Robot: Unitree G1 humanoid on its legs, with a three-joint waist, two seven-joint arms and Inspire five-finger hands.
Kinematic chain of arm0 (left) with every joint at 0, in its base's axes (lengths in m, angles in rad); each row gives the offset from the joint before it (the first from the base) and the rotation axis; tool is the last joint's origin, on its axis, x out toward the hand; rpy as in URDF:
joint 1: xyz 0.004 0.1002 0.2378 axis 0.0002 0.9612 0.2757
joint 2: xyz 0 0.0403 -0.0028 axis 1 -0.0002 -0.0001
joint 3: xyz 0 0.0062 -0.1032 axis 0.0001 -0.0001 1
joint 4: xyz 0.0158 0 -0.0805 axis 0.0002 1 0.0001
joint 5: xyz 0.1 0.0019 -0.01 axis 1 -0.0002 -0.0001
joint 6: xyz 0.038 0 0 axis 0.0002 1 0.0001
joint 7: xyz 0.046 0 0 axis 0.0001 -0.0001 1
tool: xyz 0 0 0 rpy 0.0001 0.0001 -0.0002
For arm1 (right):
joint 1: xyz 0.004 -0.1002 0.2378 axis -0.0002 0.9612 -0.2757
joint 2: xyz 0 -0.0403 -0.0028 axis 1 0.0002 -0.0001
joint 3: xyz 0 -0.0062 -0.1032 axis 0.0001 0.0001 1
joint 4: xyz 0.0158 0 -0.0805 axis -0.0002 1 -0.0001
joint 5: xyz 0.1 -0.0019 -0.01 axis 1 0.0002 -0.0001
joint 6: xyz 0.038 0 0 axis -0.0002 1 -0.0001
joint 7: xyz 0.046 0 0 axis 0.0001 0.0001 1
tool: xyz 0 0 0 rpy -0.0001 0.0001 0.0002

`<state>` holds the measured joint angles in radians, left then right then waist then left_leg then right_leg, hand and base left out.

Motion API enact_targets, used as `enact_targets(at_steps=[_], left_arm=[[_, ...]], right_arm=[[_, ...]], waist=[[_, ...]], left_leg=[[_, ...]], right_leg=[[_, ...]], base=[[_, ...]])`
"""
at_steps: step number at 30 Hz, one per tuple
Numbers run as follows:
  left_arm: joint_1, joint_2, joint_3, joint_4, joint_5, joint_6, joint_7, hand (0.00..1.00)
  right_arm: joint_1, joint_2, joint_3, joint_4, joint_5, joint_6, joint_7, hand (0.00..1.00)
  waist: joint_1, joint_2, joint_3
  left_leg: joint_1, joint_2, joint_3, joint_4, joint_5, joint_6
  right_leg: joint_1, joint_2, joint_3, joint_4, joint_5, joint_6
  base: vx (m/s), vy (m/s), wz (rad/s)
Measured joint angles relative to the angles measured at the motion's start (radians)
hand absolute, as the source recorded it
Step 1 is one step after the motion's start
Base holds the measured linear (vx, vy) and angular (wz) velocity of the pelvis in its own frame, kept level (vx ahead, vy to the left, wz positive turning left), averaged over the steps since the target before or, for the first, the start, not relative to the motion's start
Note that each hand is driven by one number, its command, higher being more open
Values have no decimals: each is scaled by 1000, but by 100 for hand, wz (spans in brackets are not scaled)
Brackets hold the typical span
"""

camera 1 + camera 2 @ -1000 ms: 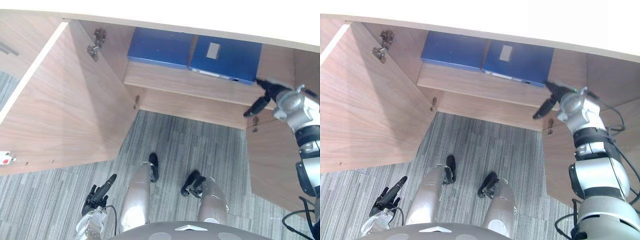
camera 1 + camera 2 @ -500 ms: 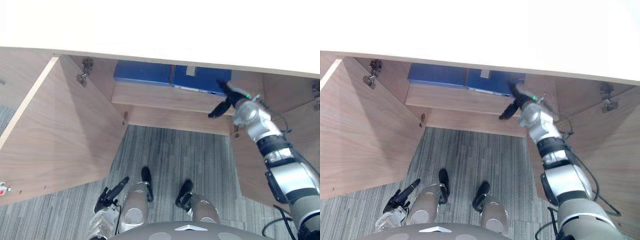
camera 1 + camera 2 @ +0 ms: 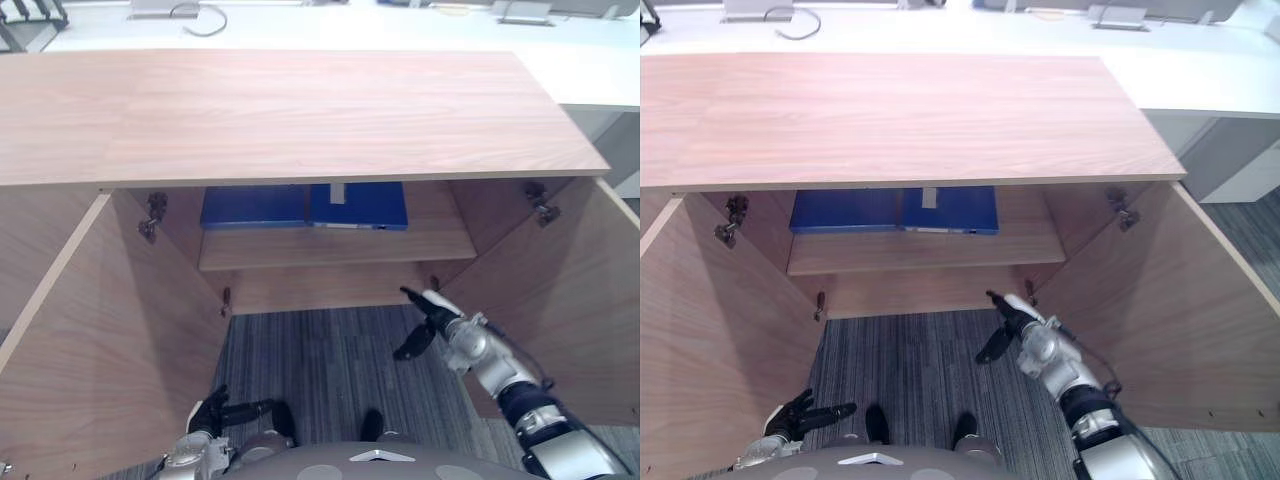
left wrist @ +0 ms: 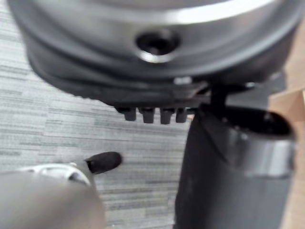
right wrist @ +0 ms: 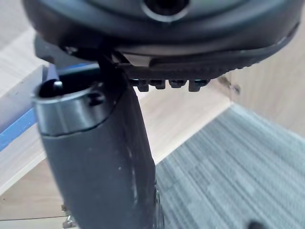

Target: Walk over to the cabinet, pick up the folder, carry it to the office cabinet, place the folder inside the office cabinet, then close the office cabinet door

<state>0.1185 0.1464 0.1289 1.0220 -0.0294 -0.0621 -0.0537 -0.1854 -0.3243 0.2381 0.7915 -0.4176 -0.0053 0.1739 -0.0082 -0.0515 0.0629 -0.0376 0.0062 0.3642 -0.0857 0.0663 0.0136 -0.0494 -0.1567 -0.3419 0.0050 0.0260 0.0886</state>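
Standing with both doors swung wide, the office cabinet (image 3: pixel 300 110) shows its wooden top from above, with the left door (image 3: pixel 110 330) and right door (image 3: pixel 565 300) splayed out to either side. On the inner shelf (image 3: pixel 330 248) two blue folders lie flat and side by side, touching along their edges: the labelled folder (image 3: pixel 360 203), which has a pale tag on its top face, sits to the right of the plain folder (image 3: pixel 252 207). Neither hand touches them. The right hand (image 3: pixel 432 318) hangs in the open doorway below the shelf's front edge and just inside the right door, over the grey striped carpet (image 3: pixel 320 370). Its fingers are stretched out straight towards the cabinet, its thumb spread downward, and it holds nothing. The right wrist view looks past the thumb to the shelf edge, with a strip of blue folder at the side. The left hand (image 3: pixel 215 412) hangs low by the left door, near the carpet, fingers extended and apart, also empty. Behind the cabinet runs a white desk (image 3: pixel 1200 75).
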Motion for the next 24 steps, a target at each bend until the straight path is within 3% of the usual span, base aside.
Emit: enact_targets(at_steps=[2,7,11,14,24], left_arm=[[-3,-6,-3,3,12,1,24,100],[-5,-32,-6,27,41,2,97,100],[-11,-44,-17,47,40,2,123,100],[-15,-41,-51,61,40,1,148,100],[-38,-58,-125,88,40,0,160,100]], right_arm=[[49,107,-80,92,68,17,-37,100],[161,249,-282,301,204,47,-135,100],[209,287,-511,334,371,50,-231,100],[238,300,-587,335,485,36,-292,100],[251,324,-686,345,591,30,-333,100]], waist=[[3,5,-6],[1,31,-35],[-14,33,-47],[-21,30,-64],[-26,30,-72]], left_leg=[[14,0,12,-3,1,1],[40,-14,8,-4,-3,-2],[50,-17,2,-5,-12,-4],[50,-24,0,-5,-16,0],[84,-33,58,-4,-54,0]], right_leg=[[4,1,19,-4,-3,-5],[35,-5,20,-10,-2,-3],[48,-9,30,-16,-2,0],[53,-12,38,-24,-1,2],[66,-13,103,-45,9,7]], base=[[-88,24,-15],[-30,39,0],[-24,28,0],[5,30,6],[31,25,-18]])
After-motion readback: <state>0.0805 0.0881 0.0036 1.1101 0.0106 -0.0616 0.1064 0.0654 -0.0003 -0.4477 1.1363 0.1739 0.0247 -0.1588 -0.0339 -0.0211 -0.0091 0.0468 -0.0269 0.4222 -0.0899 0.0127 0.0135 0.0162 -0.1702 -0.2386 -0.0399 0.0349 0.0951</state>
